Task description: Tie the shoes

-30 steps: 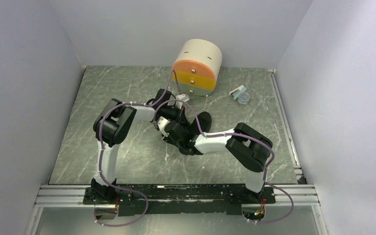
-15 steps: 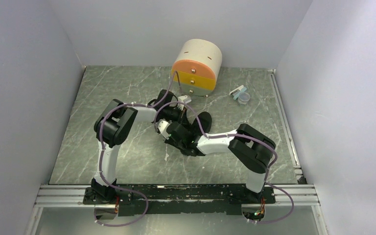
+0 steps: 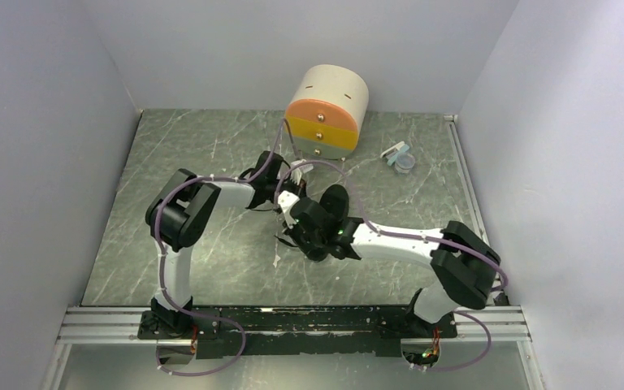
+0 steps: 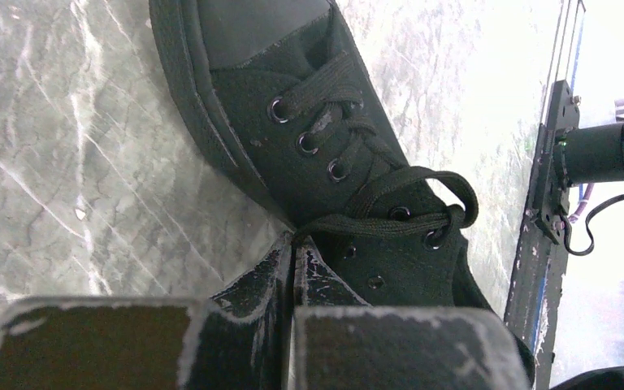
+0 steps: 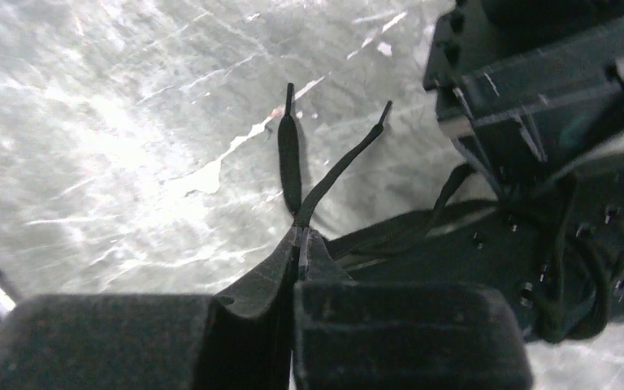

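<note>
The black shoe (image 3: 338, 200) lies on the marbled table, mostly under both wrists. In the left wrist view the shoe (image 4: 292, 106) fills the frame; my left gripper (image 4: 294, 245) is shut on a black lace (image 4: 374, 223) that runs taut to an upper eyelet, with a loose loop above it. In the right wrist view my right gripper (image 5: 299, 236) is shut on another lace (image 5: 337, 172), whose free end points away beside a second lace end (image 5: 289, 158) lying on the table. In the top view the left gripper (image 3: 291, 197) and right gripper (image 3: 292, 234) sit close together at the shoe's left side.
A round drawer box (image 3: 327, 114) with orange, yellow and green fronts stands at the back. A small clear-and-blue item (image 3: 400, 156) lies to its right. A white scrap (image 3: 277, 261) lies near the right gripper. The left gripper's body (image 5: 528, 89) crowds the right wrist view.
The right arm has stretched out, its elbow swinging right and its wrist rising over the shoe. The left arm's elbow drew slightly left.
</note>
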Controlling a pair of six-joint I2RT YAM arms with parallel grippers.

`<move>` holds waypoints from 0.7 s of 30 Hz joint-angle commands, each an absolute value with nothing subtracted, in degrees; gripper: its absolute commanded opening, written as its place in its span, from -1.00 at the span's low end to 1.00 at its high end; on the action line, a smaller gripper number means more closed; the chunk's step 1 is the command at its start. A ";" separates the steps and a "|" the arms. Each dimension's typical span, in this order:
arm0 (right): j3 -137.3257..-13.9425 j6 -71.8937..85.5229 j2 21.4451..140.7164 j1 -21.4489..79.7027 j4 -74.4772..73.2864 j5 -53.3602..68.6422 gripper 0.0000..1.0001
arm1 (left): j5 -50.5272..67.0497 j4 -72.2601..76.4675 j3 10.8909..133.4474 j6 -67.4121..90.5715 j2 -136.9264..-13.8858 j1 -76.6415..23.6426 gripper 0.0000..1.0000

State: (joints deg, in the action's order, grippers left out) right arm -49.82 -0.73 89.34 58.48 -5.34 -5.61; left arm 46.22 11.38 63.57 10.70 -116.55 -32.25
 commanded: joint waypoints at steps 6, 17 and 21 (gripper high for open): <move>-46.85 17.18 76.85 57.66 -9.72 -2.61 -1.00 | 48.39 17.30 59.71 14.91 -112.76 -32.59 -0.91; -45.23 25.10 65.97 53.61 -7.76 -4.58 -1.00 | 48.71 23.79 53.38 21.12 -104.44 -33.46 -0.91; -46.22 23.20 67.99 53.44 -9.90 -3.03 -1.00 | 47.77 21.86 53.99 19.96 -104.43 -33.66 -0.91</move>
